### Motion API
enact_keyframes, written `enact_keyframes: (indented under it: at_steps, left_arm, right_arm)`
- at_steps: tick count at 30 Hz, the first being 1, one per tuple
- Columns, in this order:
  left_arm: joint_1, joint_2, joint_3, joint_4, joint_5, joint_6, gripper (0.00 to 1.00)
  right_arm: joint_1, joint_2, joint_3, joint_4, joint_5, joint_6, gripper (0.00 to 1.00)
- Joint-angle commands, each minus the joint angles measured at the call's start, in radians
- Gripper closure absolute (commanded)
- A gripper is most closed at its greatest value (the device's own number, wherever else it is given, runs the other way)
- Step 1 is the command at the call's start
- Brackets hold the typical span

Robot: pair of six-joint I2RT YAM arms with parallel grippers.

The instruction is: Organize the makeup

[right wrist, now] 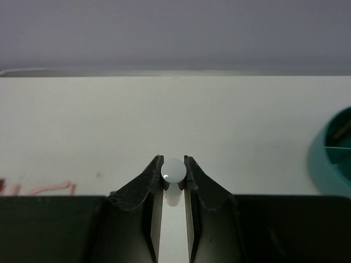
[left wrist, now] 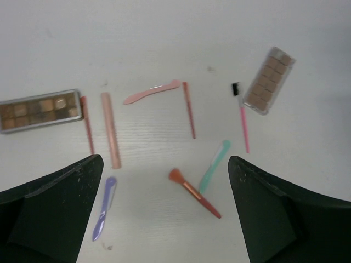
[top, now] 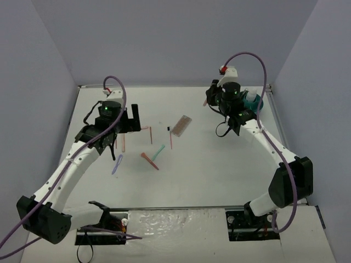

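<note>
My left gripper [top: 129, 121] is open and empty, above the scattered makeup. Its view [left wrist: 164, 164] shows two brown palettes [left wrist: 38, 109] [left wrist: 269, 80], a rose stick [left wrist: 110, 130], two thin red sticks [left wrist: 87, 125] [left wrist: 189, 109], a pink spatula [left wrist: 152, 92], a pink black-tipped brush [left wrist: 241, 118], a mint applicator [left wrist: 214, 166], an orange brush [left wrist: 194, 193] and a lilac applicator [left wrist: 104, 208]. My right gripper [top: 210, 96] [right wrist: 174, 164] is shut on a small white bottle [right wrist: 174, 171], at the back right, left of the teal tub [top: 255, 101].
The teal tub's rim [right wrist: 332, 164] shows at the right edge of the right wrist view. The pink end of what the right gripper holds shows in the top view. Grey walls close the table at the back and sides.
</note>
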Motion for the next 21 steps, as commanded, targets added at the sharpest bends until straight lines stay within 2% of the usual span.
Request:
enact_keyframes:
  at_steps: [1,10,15,21]
  left_arm:
    - [0.110,-0.100,0.060,-0.201,-0.039,-0.037,0.03]
    - [0.221,-0.162,-0.047,-0.152,-0.013,0.027,0.03]
    - [0.258,-0.154,-0.090,-0.139,0.037,0.025,0.03]
    - [0.264,-0.161,-0.091,-0.144,0.020,0.030,0.03]
  right_arm:
    - [-0.133,0.102,0.092,0.131,0.241,-0.098,1.00]
    - [-0.280,0.293,0.228,0.243,0.291,-0.154,1.00]
    - [-0.309,0.365,0.270,0.282,0.319,-0.179,1.00]
    - [-0.332,0.432,0.296,0.288,0.309,-0.171,1.00]
